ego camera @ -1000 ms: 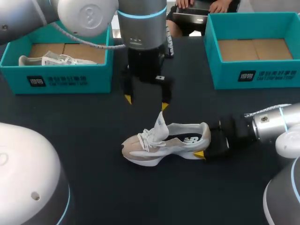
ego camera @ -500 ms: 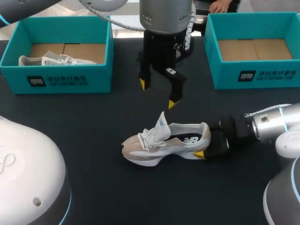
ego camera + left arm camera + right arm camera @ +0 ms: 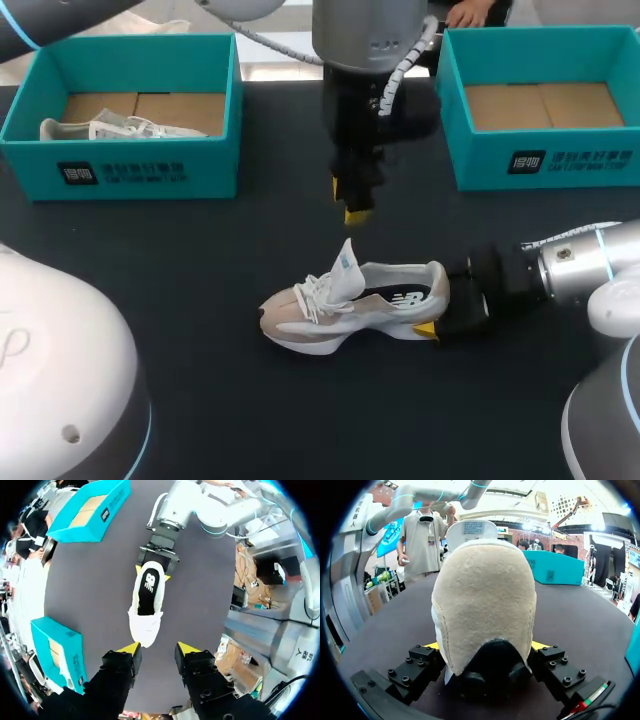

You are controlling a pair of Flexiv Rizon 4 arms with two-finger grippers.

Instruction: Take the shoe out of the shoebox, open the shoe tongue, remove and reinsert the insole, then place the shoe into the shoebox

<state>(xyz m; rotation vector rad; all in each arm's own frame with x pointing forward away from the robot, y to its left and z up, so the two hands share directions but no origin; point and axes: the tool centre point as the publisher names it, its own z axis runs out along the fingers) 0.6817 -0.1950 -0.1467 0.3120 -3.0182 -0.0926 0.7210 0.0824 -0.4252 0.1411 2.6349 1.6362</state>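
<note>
In the head view, the shoe (image 3: 350, 300) lies on its sole in the middle of the dark tabletop (image 3: 190, 260), toe to the view's left and heel to its right. Its tongue (image 3: 345, 263) stands up above the laces. The right hand (image 3: 438, 308) comes in from the right side and clamps the heel between its two fingers. The left hand (image 3: 350, 200) hangs above the shoe, just behind the tongue, and does not touch it. From here its two yellow tips are almost one behind the other. The left shoebox (image 3: 120, 170) at the far left holds a second shoe (image 3: 100, 128). The right shoebox (image 3: 545, 160) at the far right shows a brown cardboard bottom.

In the left wrist view, the left hand (image 3: 158, 649) is partly closed and holds nothing. The shoe (image 3: 146, 605) lies below and ahead of it, with the toe nearest to the fingers. The dark insole (image 3: 149, 587) is visible inside the shoe. At the far end, the right hand (image 3: 152, 572) grips the heel from both sides.

In the right wrist view, the beige heel of the shoe (image 3: 485, 600) sits between the fingers of the right hand (image 3: 485, 647), with one finger pressing on each side.
</note>
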